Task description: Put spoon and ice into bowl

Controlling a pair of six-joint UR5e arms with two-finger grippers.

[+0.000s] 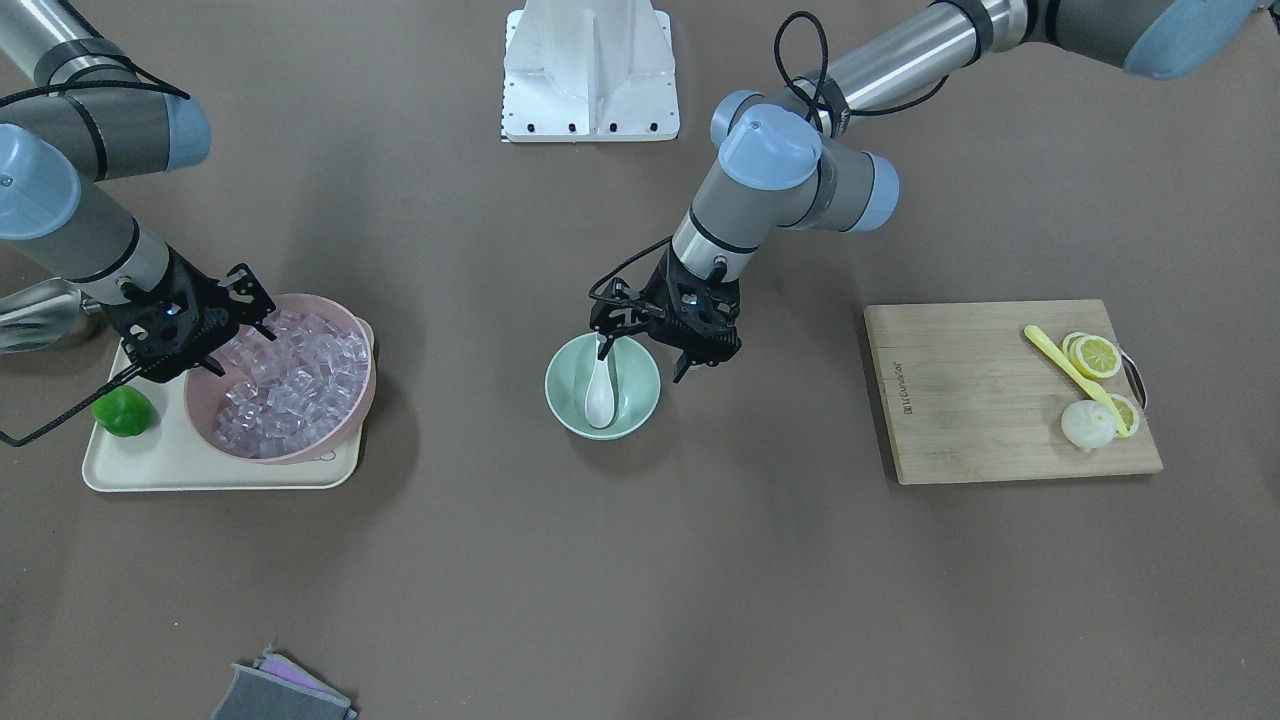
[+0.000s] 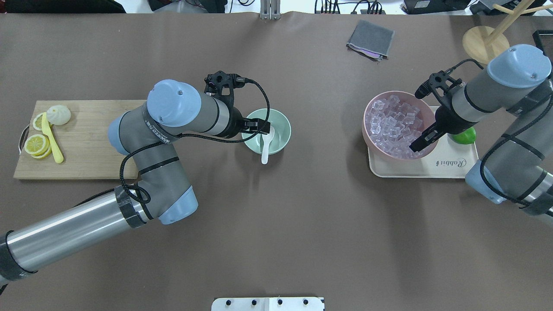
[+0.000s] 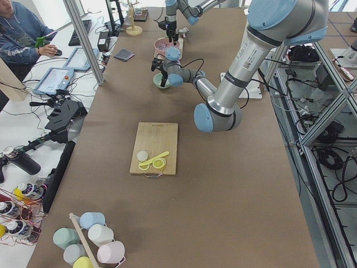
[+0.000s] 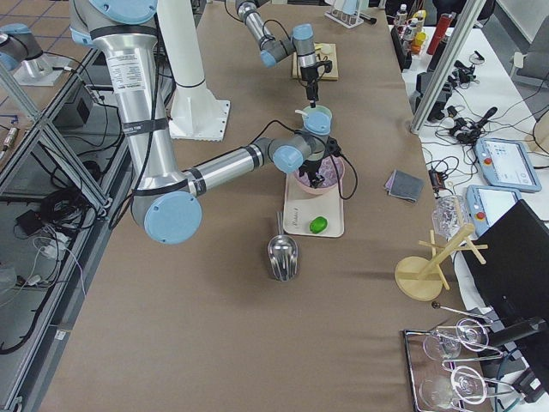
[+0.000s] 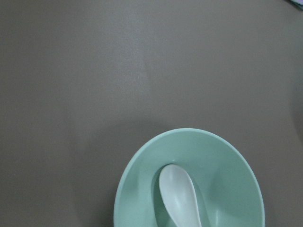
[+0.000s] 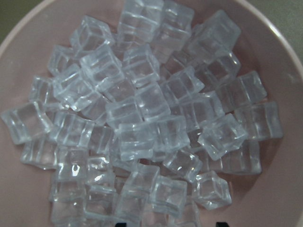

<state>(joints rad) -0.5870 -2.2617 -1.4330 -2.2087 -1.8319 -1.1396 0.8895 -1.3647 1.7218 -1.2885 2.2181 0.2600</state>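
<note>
My left fingers (image 1: 688, 360) hang spread apart over the mint bowl (image 1: 640, 405) holding the white spoon (image 1: 600, 395). My right fingers (image 2: 425, 138) are parted above ice (image 1: 290, 385) in the pink bowl (image 1: 368, 385).

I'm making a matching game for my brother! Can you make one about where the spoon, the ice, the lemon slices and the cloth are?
Things:
1. spoon
2. ice
3. lemon slices
4. cloth

Places:
A. on the board
B. in the pink bowl
C. on the bare table
D. in the green bowl

Pairs: 1-D, 2-B, 3-A, 4-C
</note>
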